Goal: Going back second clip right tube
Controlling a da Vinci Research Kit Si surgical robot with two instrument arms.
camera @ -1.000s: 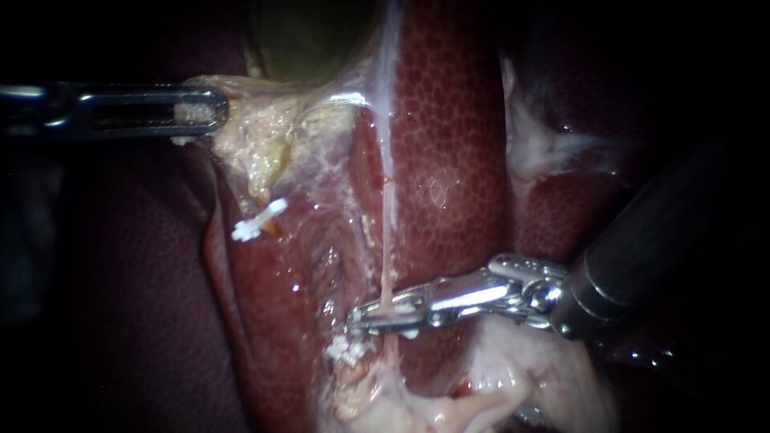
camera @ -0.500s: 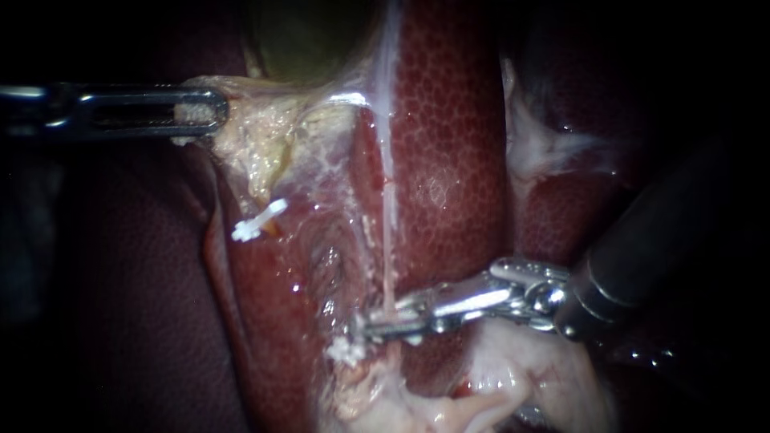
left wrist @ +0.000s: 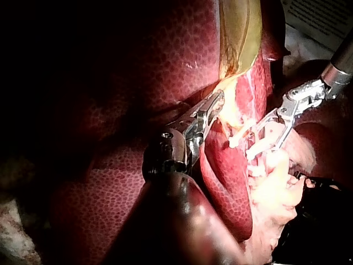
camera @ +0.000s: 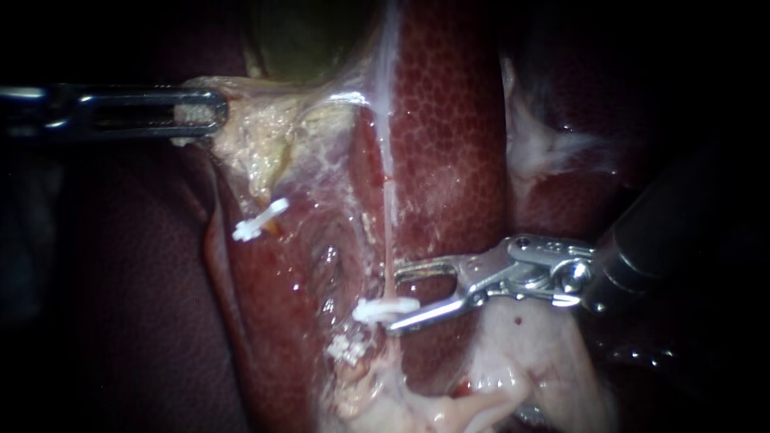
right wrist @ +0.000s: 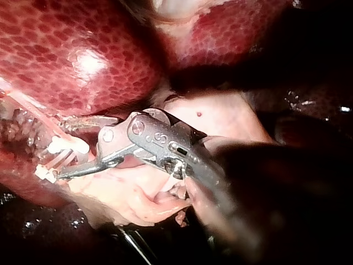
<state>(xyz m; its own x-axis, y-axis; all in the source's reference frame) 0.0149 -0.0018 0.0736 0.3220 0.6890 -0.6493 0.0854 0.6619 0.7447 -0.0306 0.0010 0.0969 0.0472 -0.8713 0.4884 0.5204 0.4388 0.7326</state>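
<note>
Endoscope view: left instrument [camera: 200, 112], upper left, clamps gallbladder [camera: 265, 136], apparently tensioning the tube [camera: 390, 232]; right instrument [camera: 397, 298] jaws gape beside the clip [camera: 377, 310], lower centre.

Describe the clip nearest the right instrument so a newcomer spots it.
Across the red liver a thin pale tube runs downward. The clip is the smooth white bar crossing it, just off the right instrument's open jaws; the slanted clip and the jagged clip lie farther off.
</note>
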